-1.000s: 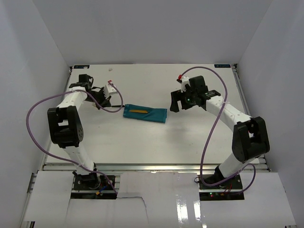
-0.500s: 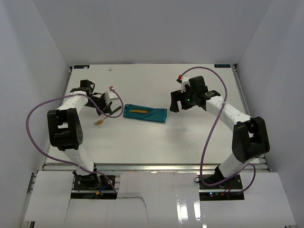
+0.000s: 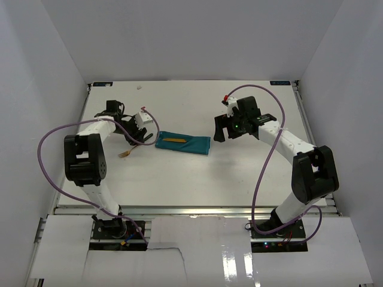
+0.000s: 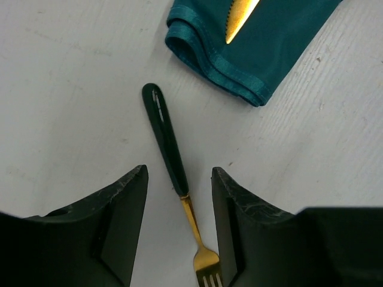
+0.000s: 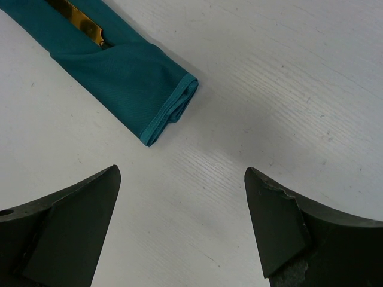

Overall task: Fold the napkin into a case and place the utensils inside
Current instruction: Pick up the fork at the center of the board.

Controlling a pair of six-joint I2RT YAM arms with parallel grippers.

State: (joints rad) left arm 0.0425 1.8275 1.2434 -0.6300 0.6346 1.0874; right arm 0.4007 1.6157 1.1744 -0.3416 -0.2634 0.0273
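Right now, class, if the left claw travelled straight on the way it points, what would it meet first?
Most likely the fork, lying on the table between the open jaws, its dark handle pointing toward the folded napkin. How high the left claw sits above it is unclear.

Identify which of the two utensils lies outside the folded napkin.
The fork, dark-handled with a gold head, lies on the bare table; the knife shows its gold blade inside the teal napkin.

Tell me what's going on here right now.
The napkin is folded into a long case with the knife tucked in, blade showing. The fork lies on the table left of it, between the open fingers of the left gripper, not gripped. The right gripper hovers open by the napkin's right end.
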